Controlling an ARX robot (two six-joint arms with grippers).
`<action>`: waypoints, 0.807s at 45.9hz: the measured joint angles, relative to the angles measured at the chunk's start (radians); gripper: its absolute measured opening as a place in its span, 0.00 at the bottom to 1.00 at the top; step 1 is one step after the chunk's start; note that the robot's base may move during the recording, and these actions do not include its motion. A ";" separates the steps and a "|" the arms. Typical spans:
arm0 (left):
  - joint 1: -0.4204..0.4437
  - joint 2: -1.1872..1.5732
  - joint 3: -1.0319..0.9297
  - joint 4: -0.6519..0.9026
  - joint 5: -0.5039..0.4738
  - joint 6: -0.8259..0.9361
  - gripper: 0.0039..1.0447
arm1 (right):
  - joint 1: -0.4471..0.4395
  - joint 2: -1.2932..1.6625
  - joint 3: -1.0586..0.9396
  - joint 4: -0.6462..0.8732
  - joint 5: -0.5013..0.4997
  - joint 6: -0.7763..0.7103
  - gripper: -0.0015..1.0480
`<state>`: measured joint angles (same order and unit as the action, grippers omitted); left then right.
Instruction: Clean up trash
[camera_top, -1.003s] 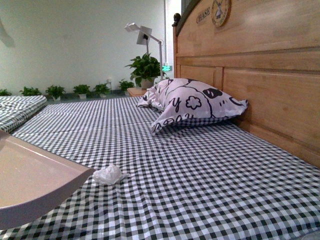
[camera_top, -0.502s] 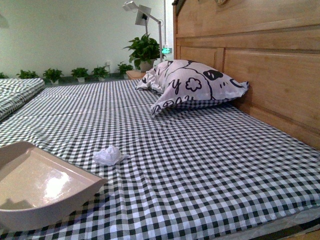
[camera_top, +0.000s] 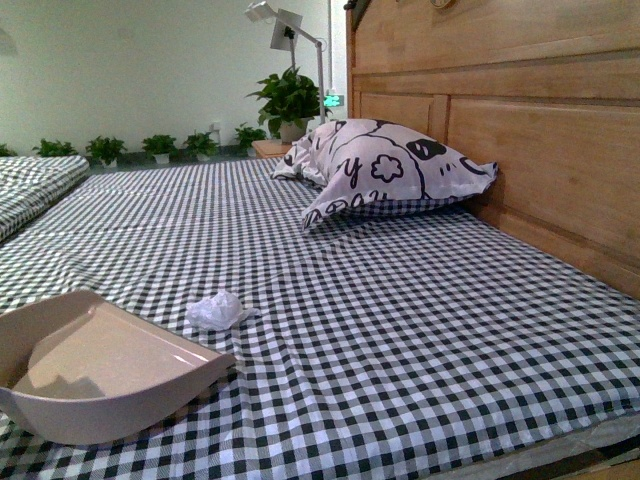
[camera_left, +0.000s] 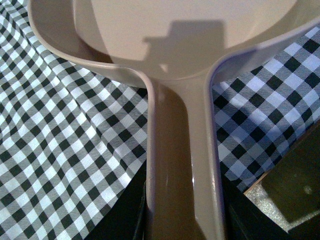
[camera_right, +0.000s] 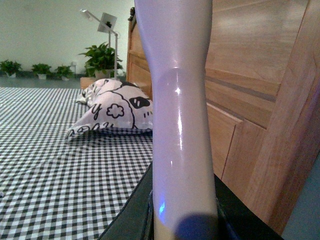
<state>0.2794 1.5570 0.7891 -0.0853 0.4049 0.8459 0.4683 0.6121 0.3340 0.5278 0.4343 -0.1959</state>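
Down on the checked bed (camera_top: 420, 330), the beige dustpan (camera_top: 110, 370) has sunk and tipped forward since half a second ago, and its lip now sits low by the cloth. The trash (camera_top: 215, 311) hasn't budged and lies just beyond that lip. Our left tool (camera_left: 185, 220) clamps the dustpan's handle, and the right tool (camera_right: 182, 220) clasps a pale handle (camera_right: 180, 125). We reckon the sweep-in comes next.
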 joint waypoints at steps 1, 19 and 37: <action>-0.003 0.005 0.006 -0.005 0.000 0.000 0.25 | 0.000 0.000 0.000 0.000 0.000 0.000 0.19; -0.031 0.086 0.070 -0.076 0.014 0.011 0.25 | 0.000 0.000 0.000 0.000 0.000 0.000 0.19; -0.031 0.098 0.074 -0.072 0.013 0.018 0.25 | 0.004 0.045 0.103 -0.293 0.044 0.079 0.19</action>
<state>0.2481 1.6546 0.8635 -0.1574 0.4179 0.8635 0.4725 0.6575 0.4374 0.2352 0.4786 -0.1173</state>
